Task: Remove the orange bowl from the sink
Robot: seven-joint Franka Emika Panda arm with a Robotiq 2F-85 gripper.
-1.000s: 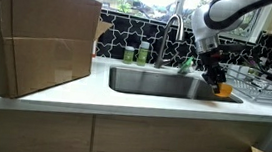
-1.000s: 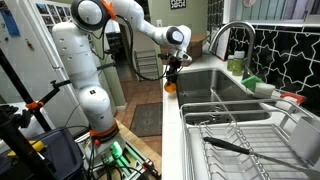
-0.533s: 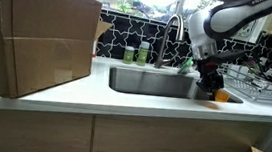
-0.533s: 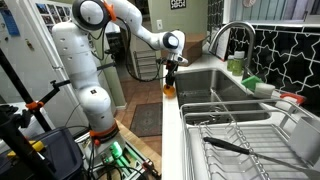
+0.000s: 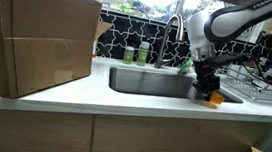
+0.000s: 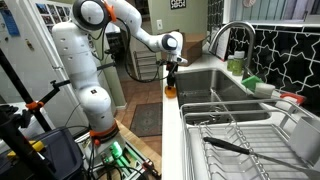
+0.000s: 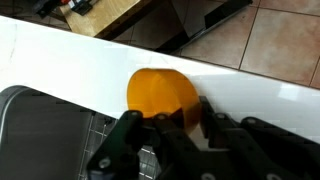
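In the last 1 second the gripper (image 5: 210, 85) has carried the orange bowl (image 5: 212, 97) forward and lower, from the right edge of the sink (image 5: 145, 83) to the white counter (image 5: 124, 101) at the basin's 4 o'clock corner. Its jaws are almost fully closed, pinching the bowl's rim. The bowl looks clear of the basin, so I'd say only lowering it onto the counter and the release are left.

No readable text; the wall sign (image 6: 177, 4) looks too blurred.

In an exterior view cam faces sink (image 5: 145, 83) front-on, mid-range; in an exterior view it looks lengthwise over dish rack (image 6: 240, 128) at same sink; wrist cam looks straight down, v. close, gripper (image 7: 170, 118) at frame bottom.
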